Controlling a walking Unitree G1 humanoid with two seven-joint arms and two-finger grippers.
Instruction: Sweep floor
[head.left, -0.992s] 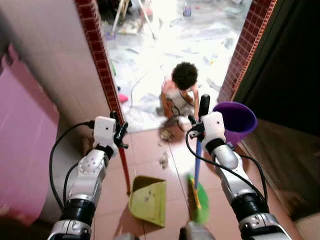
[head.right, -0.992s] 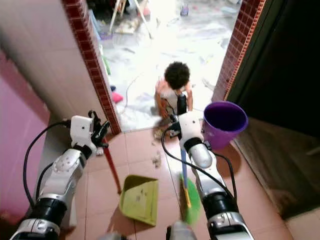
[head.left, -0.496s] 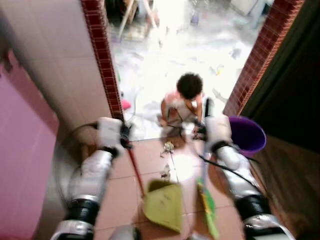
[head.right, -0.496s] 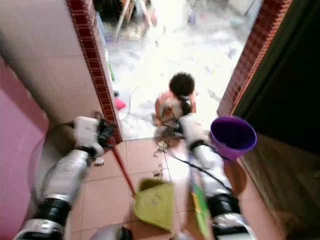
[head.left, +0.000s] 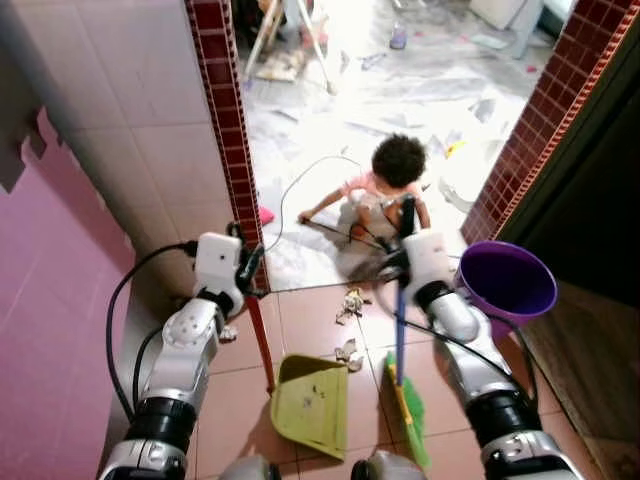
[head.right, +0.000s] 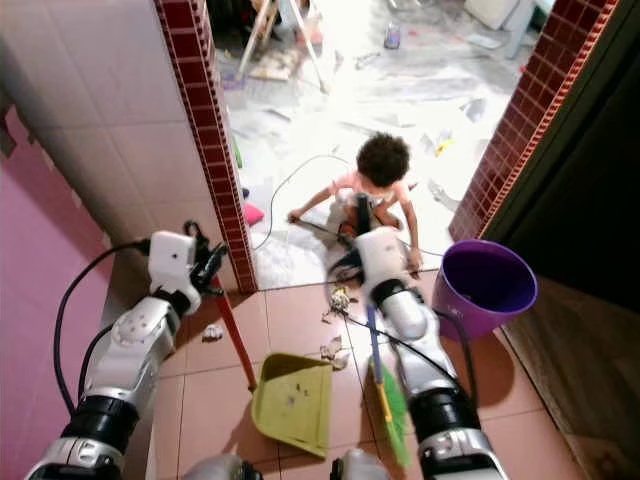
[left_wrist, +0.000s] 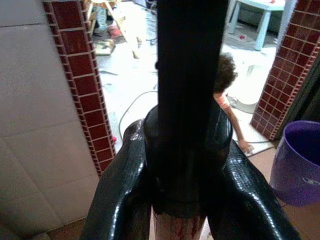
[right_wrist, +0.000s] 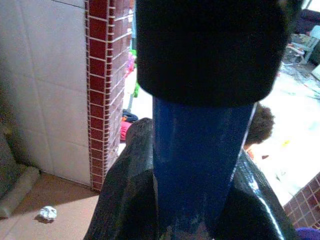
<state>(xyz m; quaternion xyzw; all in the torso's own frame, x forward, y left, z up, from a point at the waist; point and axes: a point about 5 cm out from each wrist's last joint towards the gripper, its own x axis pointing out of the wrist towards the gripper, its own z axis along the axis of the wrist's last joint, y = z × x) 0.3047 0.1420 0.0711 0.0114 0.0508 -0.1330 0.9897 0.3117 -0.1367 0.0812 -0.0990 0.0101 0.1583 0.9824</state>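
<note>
The left gripper (head.left: 248, 268) was closed around the red handle (head.left: 259, 335) of the dustpan (head.left: 309, 403), both fingers (left_wrist: 120, 195) pressed against the shaft with no gap. The handle ran down from the gripper to the yellow-green dustpan, which rested on the tiled floor (head.left: 230, 400) with its mouth facing right, toward the broom.

Crumpled paper scraps (head.left: 350, 303) lay on the tiles just beyond the dustpan.

The right gripper (head.left: 398, 262) was likewise clamped shut on the blue handle (head.left: 399, 330) of the broom (head.left: 408, 420), just below its black end cap. The green broom head sat on the floor beside the dustpan.

A person (head.left: 385, 195) crouched in the doorway. A purple bucket (head.left: 505, 283) stood at the right.
</note>
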